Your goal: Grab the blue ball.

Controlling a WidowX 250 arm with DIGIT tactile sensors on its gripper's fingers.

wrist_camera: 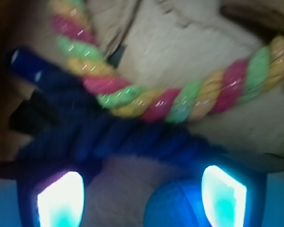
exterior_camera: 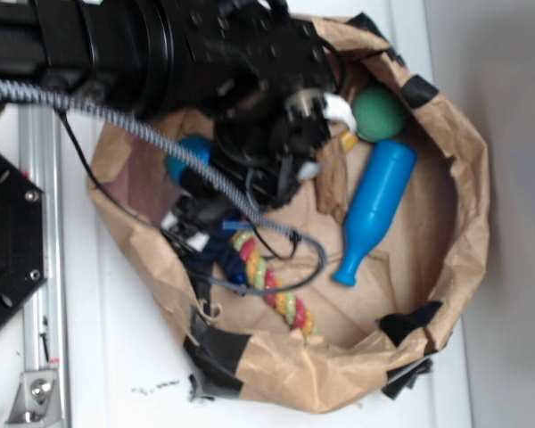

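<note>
Exterior view: a crumpled brown paper bag (exterior_camera: 464,160), its rim rolled down and patched with black tape, lies on a white tabletop (exterior_camera: 125,357). The black robot arm (exterior_camera: 160,45) reaches in from the upper left and covers much of the bag's left half, with a braided grey cable (exterior_camera: 116,120) draped across it. The blue ball (exterior_camera: 192,156) lies inside the bag near its left wall, only partly visible beside the arm's dark parts. On the far side of the bag a green ball (exterior_camera: 379,113) sits near the upper rim, and just below it a long blue pin-shaped toy (exterior_camera: 374,209) lies at a slant, thin end down. A twisted rope toy (exterior_camera: 267,276) in pink, yellow and green, with a dark blue section, rests on the bag floor toward the lower middle.

In the wrist view the picture is blurred. The hand (wrist_camera: 142,196) shows two fingers (wrist_camera: 61,201) standing apart at the bottom corners, their pads glowing pale. The blue ball (wrist_camera: 173,205) sits low between them, close against the right finger; whether it touches the pad cannot be told. Beyond the ball the rope toy (wrist_camera: 180,101) stretches across the paper floor, its dark blue part nearest the hand.
</note>
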